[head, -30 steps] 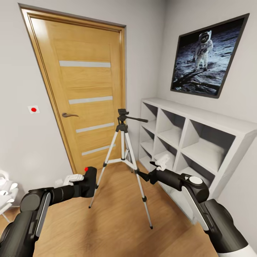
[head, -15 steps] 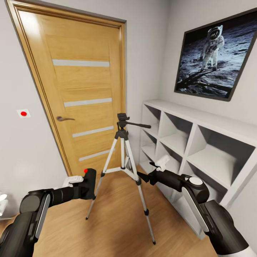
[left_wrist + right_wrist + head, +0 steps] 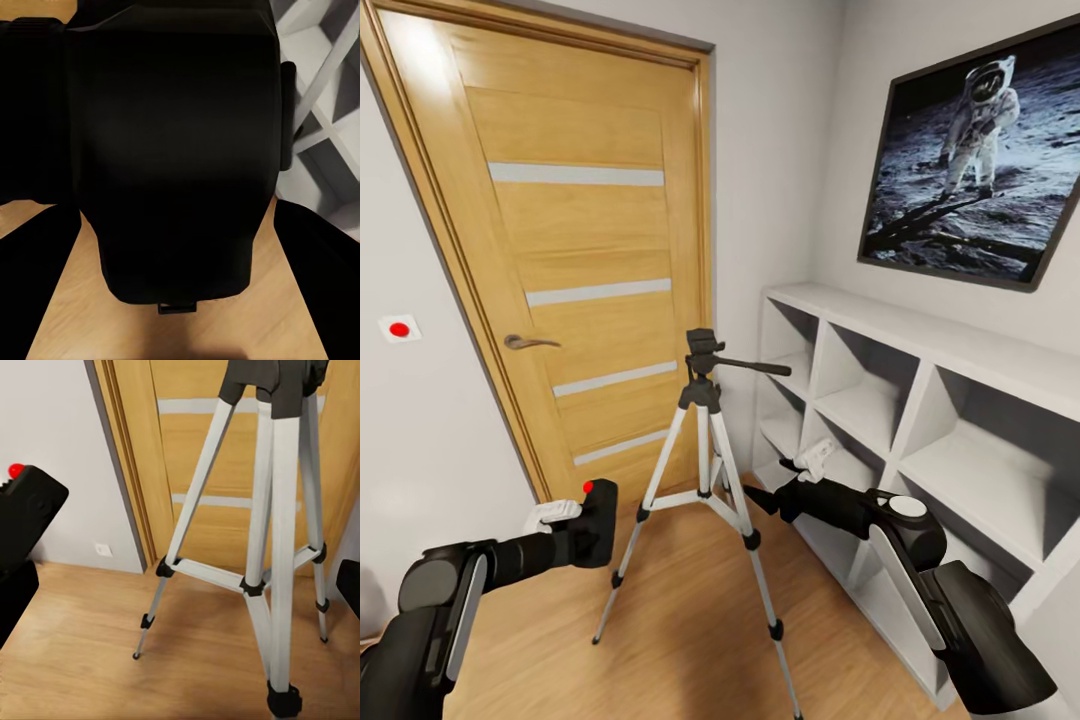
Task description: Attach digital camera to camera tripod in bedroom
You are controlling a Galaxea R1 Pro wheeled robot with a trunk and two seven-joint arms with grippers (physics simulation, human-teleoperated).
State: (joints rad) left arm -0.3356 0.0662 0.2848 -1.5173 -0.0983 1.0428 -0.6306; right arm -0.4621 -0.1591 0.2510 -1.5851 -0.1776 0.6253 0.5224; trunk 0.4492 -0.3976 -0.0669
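The left end effector (image 3: 565,530) is closed around the camera (image 3: 595,522) at lower left. The tripod (image 3: 705,480) stands mid-frame. I cannot tell the right end effector's (image 3: 810,462) opening.

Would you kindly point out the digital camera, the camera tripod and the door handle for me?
digital camera (image 3: 597,522), head view, on its black body below the red button.
camera tripod (image 3: 705,393), head view, on its black head joint.
door handle (image 3: 528,342), head view, on the lever.
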